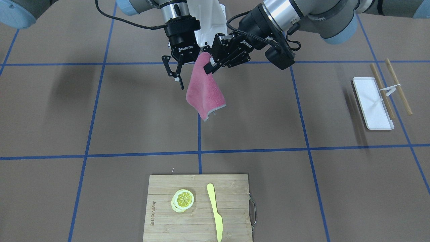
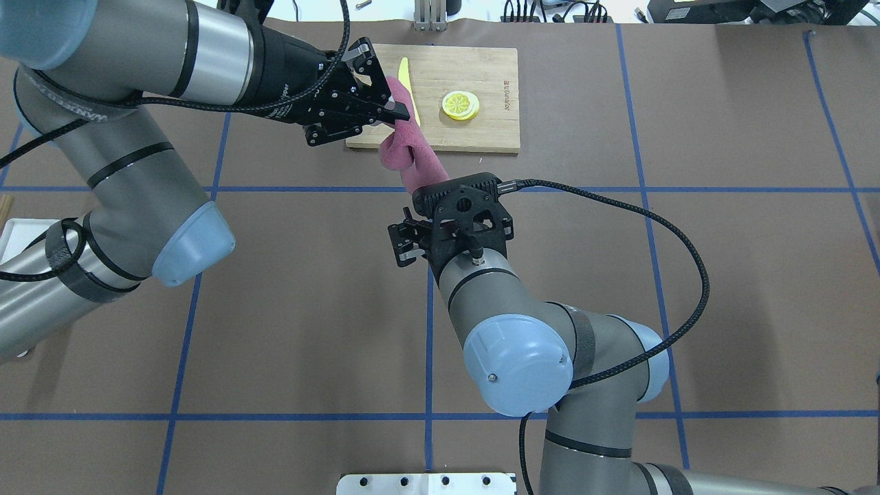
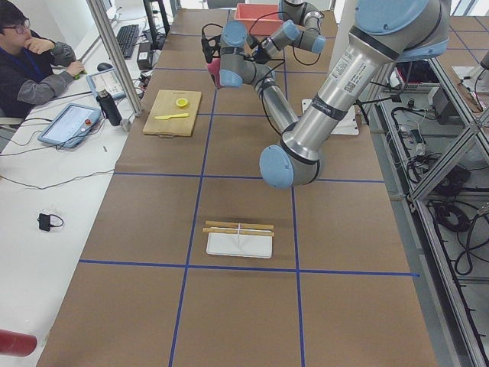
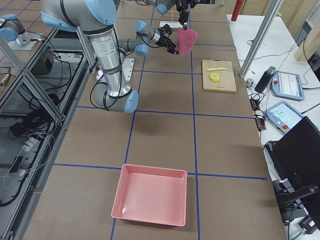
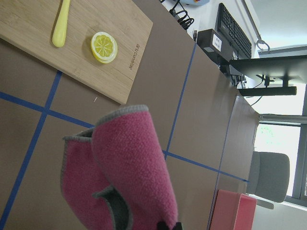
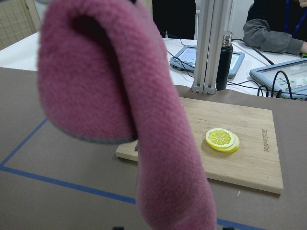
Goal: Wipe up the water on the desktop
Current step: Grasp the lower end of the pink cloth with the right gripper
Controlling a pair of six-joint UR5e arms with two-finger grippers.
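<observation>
Brown tabletop (image 1: 134, 117) taped into blue squares, spreading under and all round the bamboo cutting board (image 1: 235, 201), pink cloth (image 1: 204, 90) hanging in the air well robot-side of the board, left gripper (image 1: 209, 67) jaws pinched on its top corner, right gripper (image 1: 181, 75) just beside the cloth, jaws wide.

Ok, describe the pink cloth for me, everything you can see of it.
The pink cloth is a fuzzy, terry-like rag with a grey stitched edge. It hangs limp in the air, curled lengthwise into a loose fold, and is pinched near its top by the left gripper. Its lower corner dangles clear of the desktop. The right gripper stands open close beside it. Whether one of that gripper's fingers brushes the cloth cannot be told.
</observation>
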